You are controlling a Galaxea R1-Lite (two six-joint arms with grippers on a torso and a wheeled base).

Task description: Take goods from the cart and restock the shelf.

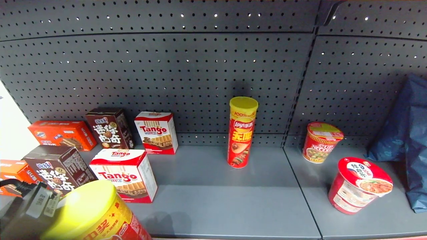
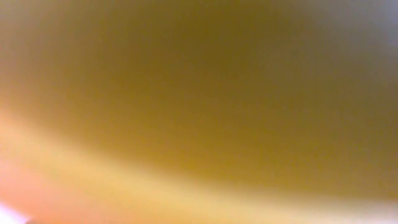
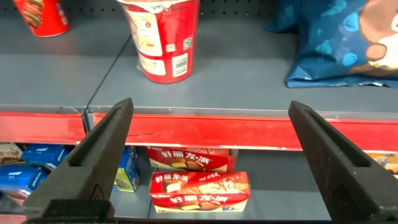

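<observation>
Left gripper (image 1: 43, 205): 7 o'clock in head view; fingers closed on the held chip can.
Held chip can (image 1: 96, 213): yellow lid, red-and-yellow body, tilted, raised off the shelf (image 1: 206, 200) in front of its front edge. It is a yellow-orange blur right against the left wrist lens.
Rear row, 9 o'clock: orange box (image 1: 61, 134), rear brown box (image 1: 110, 128), rear wafer box (image 1: 156, 132), side by side along the perforated back panel.
Front row, 8 o'clock: front brown box (image 1: 58, 168) just beside front wafer box (image 1: 125, 175).
Standing chip can (image 1: 242, 133): upright near centre, well apart from the boxes.
Cup noodle (image 1: 321, 142): 3 o'clock, upright, near the back.
Noodle bowl (image 1: 358, 185): 4 o'clock, nearer the front edge.
Blue bag (image 1: 405, 140): far right, against the back panel.
Right gripper (image 3: 209, 109): fingers spread wide, holding nothing, facing the shelf's red front strip; red boxes (image 3: 199, 190) lie on the level below.
</observation>
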